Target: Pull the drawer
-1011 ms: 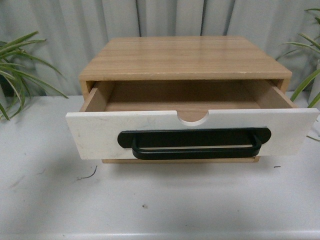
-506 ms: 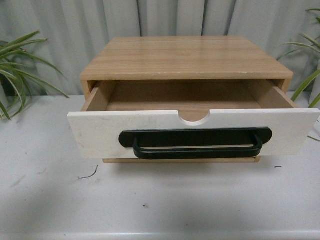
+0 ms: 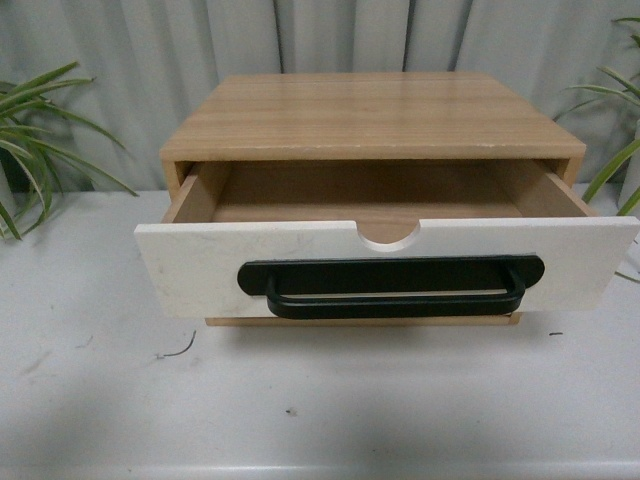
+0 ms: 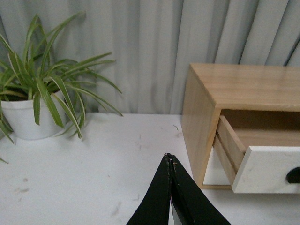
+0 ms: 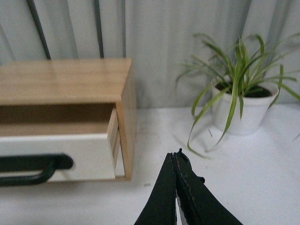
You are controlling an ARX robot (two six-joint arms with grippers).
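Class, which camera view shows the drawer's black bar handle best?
The front view: the whole black bar handle spans the drawer front. The left wrist view catches only its end; the right wrist view shows part.

Materials and finishes

Cabinet (image 3: 372, 115): light wood, visible straight grain, matt. Drawer (image 3: 200, 268): white matt front, faintly scuffed; sides pale wood, inner floor plain brown board. Handle (image 3: 392, 287): black bar, smooth with slight sheen. Table (image 3: 90, 400): white, smooth, marked with small dark specks. Curtain (image 4: 154, 47): grey cloth in folds, at 12 o'clock behind the cabinet. Pots (image 5: 243, 115): white, smooth. Left gripper (image 4: 170, 159) and right gripper (image 5: 176, 155): black, matt.
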